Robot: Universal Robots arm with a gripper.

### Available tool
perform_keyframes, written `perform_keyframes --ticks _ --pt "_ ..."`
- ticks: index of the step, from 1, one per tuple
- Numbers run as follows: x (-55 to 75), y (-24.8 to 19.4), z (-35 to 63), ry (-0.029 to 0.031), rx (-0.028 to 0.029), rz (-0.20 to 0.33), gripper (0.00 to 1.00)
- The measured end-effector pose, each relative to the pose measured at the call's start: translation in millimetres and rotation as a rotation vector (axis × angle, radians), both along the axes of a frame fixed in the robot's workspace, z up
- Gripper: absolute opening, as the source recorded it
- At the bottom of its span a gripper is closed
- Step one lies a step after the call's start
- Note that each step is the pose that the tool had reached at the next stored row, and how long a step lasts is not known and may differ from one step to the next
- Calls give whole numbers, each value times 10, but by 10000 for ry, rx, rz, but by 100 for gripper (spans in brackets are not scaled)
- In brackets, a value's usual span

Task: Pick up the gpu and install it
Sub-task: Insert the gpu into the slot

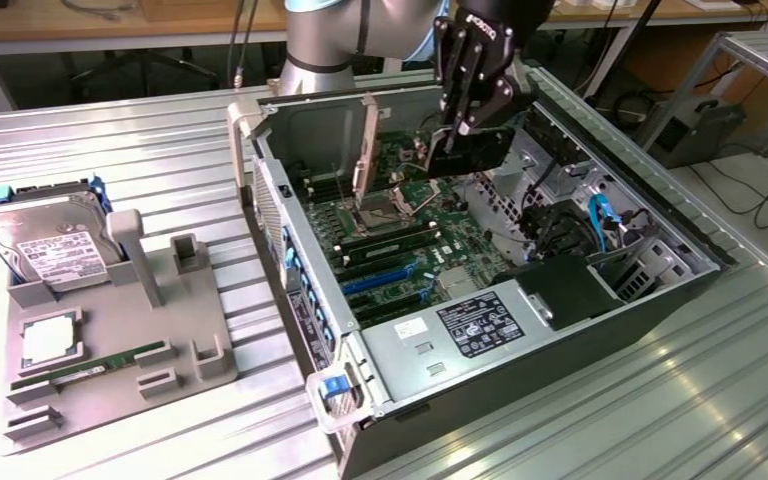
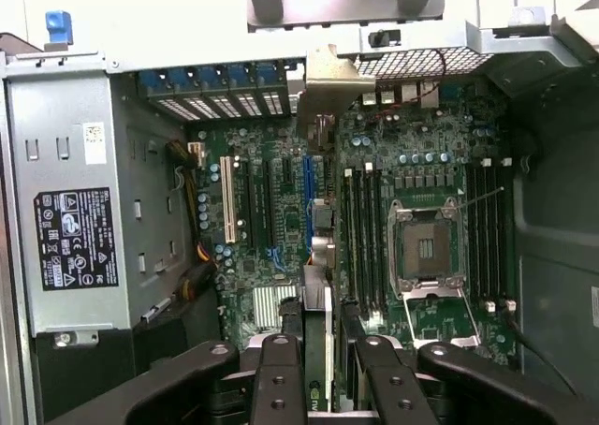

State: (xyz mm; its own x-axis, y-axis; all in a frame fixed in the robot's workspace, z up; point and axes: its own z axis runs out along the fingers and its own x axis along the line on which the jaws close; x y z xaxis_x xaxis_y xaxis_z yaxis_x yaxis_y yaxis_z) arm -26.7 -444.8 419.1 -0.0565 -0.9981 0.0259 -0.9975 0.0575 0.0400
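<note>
The gpu [image 1: 475, 155] is gripped edge-down between the fingers of the end effector [image 1: 467, 125], above the motherboard [image 1: 411, 250] inside the open computer case [image 1: 558, 400]. It is judged light and stiff but fragile, with its fan and connector edge easily damaged. Hold is therefore best taken on the flat faces near the upper edge. One gpu, one end effector and one case are counted. One hard drive [image 1: 44, 245] and one loose RAM stick [image 1: 91, 365] are counted on the grey fixture [image 1: 184, 340].

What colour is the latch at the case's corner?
Blue; the exterior view shows the latch best.
</note>
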Motion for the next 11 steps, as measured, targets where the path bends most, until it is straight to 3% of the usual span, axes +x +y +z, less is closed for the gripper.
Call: perform_keyframes --ticks 7,10,11 --pt "-74 -2 -168 1 10 215 26" --pt "-127 -3 -265 1 10 215 26" --pt "-162 -3 -349 0 11 215 26"
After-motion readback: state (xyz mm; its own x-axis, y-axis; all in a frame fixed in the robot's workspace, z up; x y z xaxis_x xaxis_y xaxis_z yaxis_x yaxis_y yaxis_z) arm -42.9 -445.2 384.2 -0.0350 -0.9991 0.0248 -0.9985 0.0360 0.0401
